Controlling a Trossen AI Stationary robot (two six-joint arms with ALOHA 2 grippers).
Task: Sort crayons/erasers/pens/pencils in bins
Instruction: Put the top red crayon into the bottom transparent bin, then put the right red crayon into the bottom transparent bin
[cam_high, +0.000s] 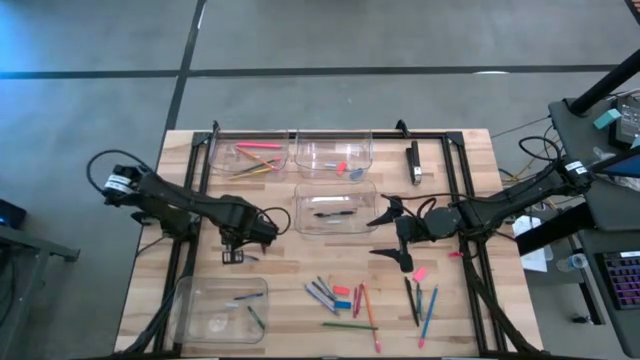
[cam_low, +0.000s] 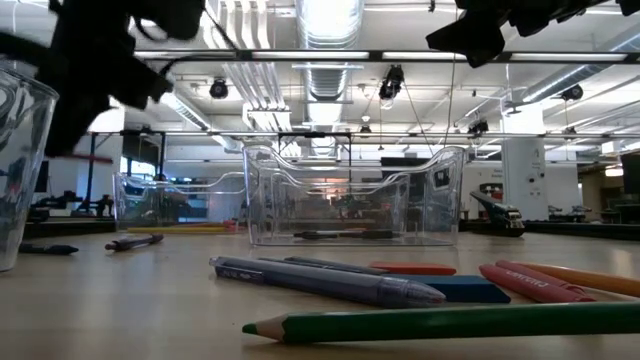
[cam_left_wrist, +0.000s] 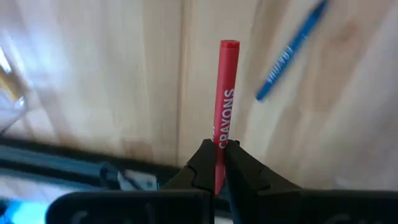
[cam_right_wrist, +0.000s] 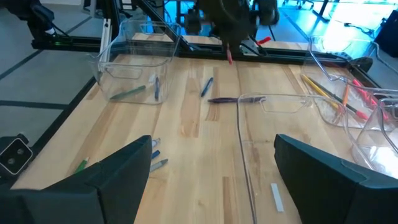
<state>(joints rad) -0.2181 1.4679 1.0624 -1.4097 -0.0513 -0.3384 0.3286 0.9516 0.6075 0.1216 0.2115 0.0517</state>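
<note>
Your left pincer (cam_left_wrist: 215, 163) is clenched on a red crayon (cam_left_wrist: 224, 106), lifted off the surface (cam_high: 280, 272) left of centre, beside the pen bin (cam_high: 335, 211). A blue crayon (cam_left_wrist: 291, 51) lies loose just beyond it. Step in hand looks like crayon transport. The next move calls for carrying it to the crayon bin (cam_high: 222, 308) at the near-left corner, which already holds short sticks, and letting go over it. Your right pincer (cam_high: 398, 233) waits right of centre, released, above the unsorted pile (cam_high: 345, 296) toward the near edge.
</note>
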